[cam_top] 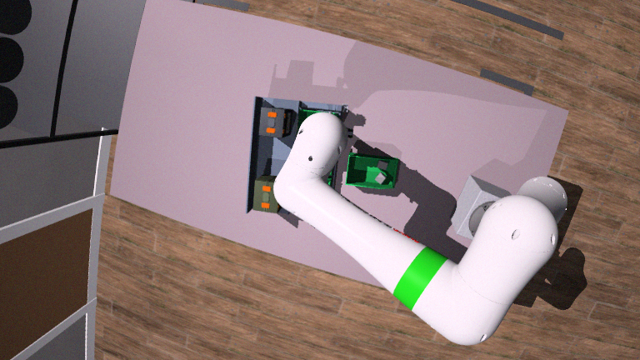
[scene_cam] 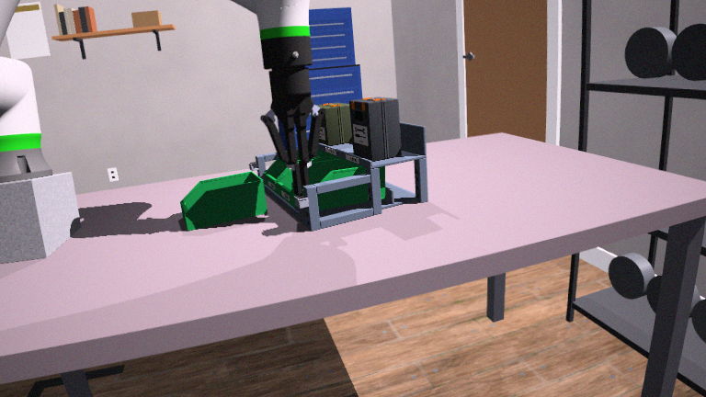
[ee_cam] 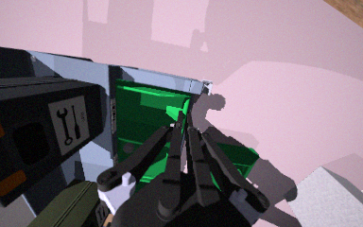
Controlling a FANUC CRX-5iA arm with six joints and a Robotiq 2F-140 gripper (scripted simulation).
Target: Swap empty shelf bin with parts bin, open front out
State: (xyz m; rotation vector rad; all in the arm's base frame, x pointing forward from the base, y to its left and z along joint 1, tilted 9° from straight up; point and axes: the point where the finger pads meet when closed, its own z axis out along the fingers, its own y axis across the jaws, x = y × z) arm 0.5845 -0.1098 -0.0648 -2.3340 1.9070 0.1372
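A small grey shelf [scene_cam: 343, 185] stands in the middle of the pink table. Green open bins sit on its lower level [ee_cam: 146, 123]. My gripper [scene_cam: 299, 187] reaches straight down at the shelf's front edge, and its fingers [ee_cam: 185, 120] are shut on the thin rim of the empty green bin [scene_cam: 283, 179]. The arm hides most of this bin in the top view. The green bin with grey parts [cam_top: 372, 171] stands on the table just in front of the shelf. It also shows in the side view [scene_cam: 223, 206] and, partly behind my fingers, in the wrist view [ee_cam: 236, 161].
A dark grey toolbox [scene_cam: 374, 127] and an olive toolbox [scene_cam: 335, 122], both with orange parts, stand on the shelf's top board. The robot's grey base block [scene_cam: 30, 216] is at the table's near end. A tall rack [scene_cam: 650, 111] stands beside the table.
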